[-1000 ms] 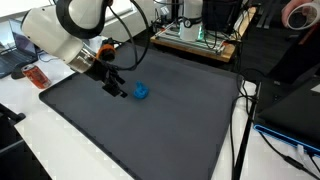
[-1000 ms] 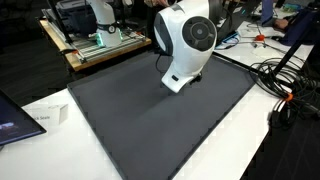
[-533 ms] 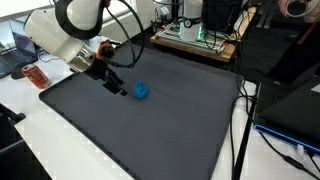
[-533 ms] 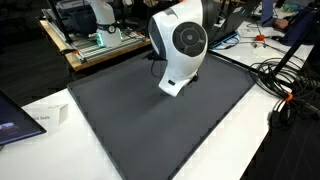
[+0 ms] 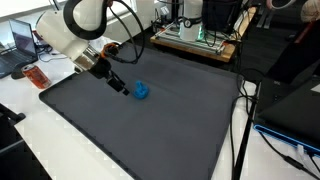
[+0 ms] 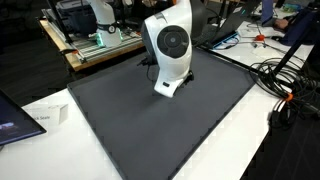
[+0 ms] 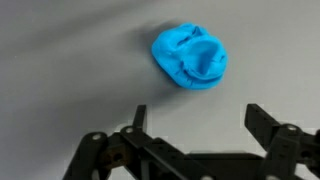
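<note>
Progress update: I'm hovering the gripper (image 7: 197, 125) with its jaws spread wide, gripping nothing, so I'd say the grab itself is all yet to do. The crumpled blue lump (image 7: 190, 58) is sitting on the dark grey mat (image 5: 150, 130), just ahead of the fingertips, not touching.

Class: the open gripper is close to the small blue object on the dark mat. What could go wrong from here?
The blue object looks soft and lumpy; a finger of the gripper could nudge it across the mat instead of gripping it.
It lies low, so descending fingers might press into the mat.
In an exterior view the arm hides it, hampering alignment checks.
</note>
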Tool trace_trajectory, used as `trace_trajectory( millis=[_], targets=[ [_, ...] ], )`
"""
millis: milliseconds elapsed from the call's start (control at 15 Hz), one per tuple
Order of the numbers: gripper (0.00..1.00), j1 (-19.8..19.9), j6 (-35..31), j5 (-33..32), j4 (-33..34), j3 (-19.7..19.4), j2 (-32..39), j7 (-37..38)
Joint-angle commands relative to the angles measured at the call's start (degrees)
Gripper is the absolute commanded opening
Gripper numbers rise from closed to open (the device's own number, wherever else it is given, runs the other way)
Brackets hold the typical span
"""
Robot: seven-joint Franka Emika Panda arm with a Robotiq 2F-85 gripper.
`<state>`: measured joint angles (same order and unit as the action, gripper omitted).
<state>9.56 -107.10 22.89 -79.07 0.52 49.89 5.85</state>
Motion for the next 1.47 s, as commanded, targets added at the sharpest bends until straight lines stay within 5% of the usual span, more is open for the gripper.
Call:
trace_trajectory(
  millis=[0, 867, 1400],
  targets=[
    [1.0, 3.2, -5.2, 4.6, -9.6, 2.0, -5.4, -6.5],
    [1.0, 10.1, -20.7, 22.5, -34.4, 4.9, -18.6, -33.7],
    [1.0, 7.4, -25.9, 36.6, -48.6, 2.2, -28.6, -50.1]
  ],
)
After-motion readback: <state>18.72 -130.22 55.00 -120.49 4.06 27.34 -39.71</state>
